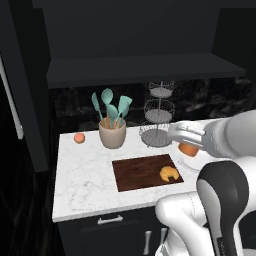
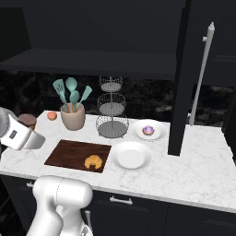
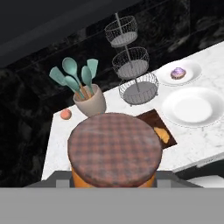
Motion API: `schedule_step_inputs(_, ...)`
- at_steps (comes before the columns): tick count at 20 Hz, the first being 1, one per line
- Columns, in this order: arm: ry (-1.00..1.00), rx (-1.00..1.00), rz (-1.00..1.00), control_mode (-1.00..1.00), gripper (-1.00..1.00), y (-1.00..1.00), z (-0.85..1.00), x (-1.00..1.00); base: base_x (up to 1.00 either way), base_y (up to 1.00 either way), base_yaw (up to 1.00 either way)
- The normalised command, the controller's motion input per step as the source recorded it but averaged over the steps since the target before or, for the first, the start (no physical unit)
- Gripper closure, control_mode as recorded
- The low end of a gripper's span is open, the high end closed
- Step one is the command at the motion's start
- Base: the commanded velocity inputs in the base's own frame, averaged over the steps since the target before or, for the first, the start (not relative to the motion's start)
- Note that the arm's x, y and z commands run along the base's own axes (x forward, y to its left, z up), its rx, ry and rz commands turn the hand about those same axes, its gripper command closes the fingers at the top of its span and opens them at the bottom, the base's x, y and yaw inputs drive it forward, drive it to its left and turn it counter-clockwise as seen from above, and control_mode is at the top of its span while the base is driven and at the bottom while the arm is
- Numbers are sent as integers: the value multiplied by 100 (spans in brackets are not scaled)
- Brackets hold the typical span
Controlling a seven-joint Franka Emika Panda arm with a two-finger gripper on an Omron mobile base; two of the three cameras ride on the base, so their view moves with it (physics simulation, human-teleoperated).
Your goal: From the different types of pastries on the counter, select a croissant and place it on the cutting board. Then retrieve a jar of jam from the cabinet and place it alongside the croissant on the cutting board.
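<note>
- One pincer [image 1: 189,142] is clamped around the jar of jam [image 1: 189,149], held up in the air above the counter [image 1: 80,175]; in the left base view the jar's orange body peeks out below the white hand, to the right of the cutting board [image 1: 142,171].
- Seen from the hand view, the jar's lid [image 3: 114,146] is a checked reddish-brown disc, with an orange band of the jar just below it.
- On the board lies the croissant [image 1: 169,173], near its right end, flat and golden.
- Beyond the board stands a beige utensil pot [image 1: 112,133] with teal spatulas and spoons, and left of it a round peach-coloured fruit [image 1: 79,138].
- A three-tier wire basket stand [image 2: 112,113] sits on the counter behind the board's right end.
- Two white plates are to the right: the nearer plate [image 2: 131,156] just beside the board, the farther plate [image 2: 149,130] carrying the round purple-topped pastry [image 2: 148,130].
- Above the counter runs the cabinet [image 2: 92,62], its wide dark shelf well above the pot.
</note>
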Motion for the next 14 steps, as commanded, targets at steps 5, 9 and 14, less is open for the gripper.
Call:
schedule_step_inputs(5, 8, 0, 0, -100, 100, 0, -26, -10, 0, 0, 0)
schedule_step_inputs(9, 0, 0, 2, -100, 100, 0, -53, -25, 0, 0, 0)
schedule_step_inputs(14, 0, 0, 3, -100, 100, 0, -45, -11, 0, 0, 0)
